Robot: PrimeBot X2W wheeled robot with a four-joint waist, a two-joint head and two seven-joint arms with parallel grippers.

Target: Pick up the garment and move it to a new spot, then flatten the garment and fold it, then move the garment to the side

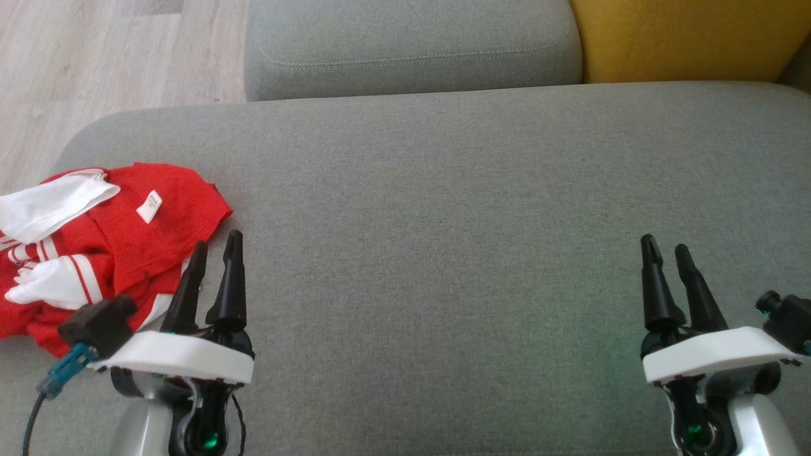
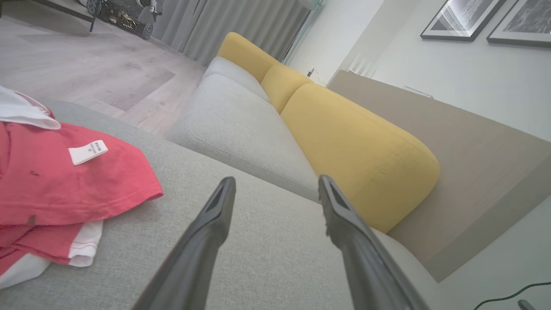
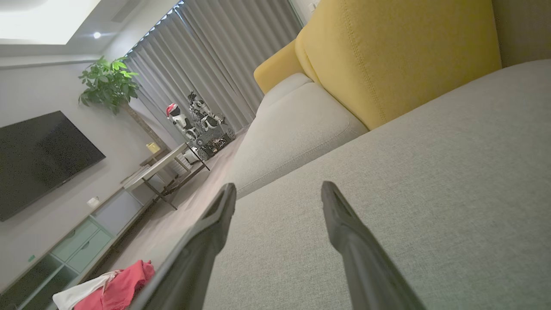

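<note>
Risks dragging the crumpled garment [image 1: 127, 234], at mid-left and possibly overhanging the edge of the cushion [image 1: 443, 221] there, down to the floor [image 1: 76, 63] by pinching one loose layer, with left gripper [image 1: 217, 244] at lower left and right gripper [image 1: 664, 246] at lower right both spread wide, empty.

I see a crumpled red knit garment [image 1: 158, 234]: red body, white panels, thin red-and-white stripes at the edges, and a small white rectangular label [image 1: 149, 206]. The broad fabric sofa seat [image 1: 443, 221] is plain heathered grey, the rounded fabric back cushion [image 1: 684, 38] mustard yellow. The plank floor [image 1: 95, 57] is pale greyish wood grain. My left gripper [image 1: 218, 241] and right gripper [image 1: 664, 244] have black fingers and white housings.
</note>
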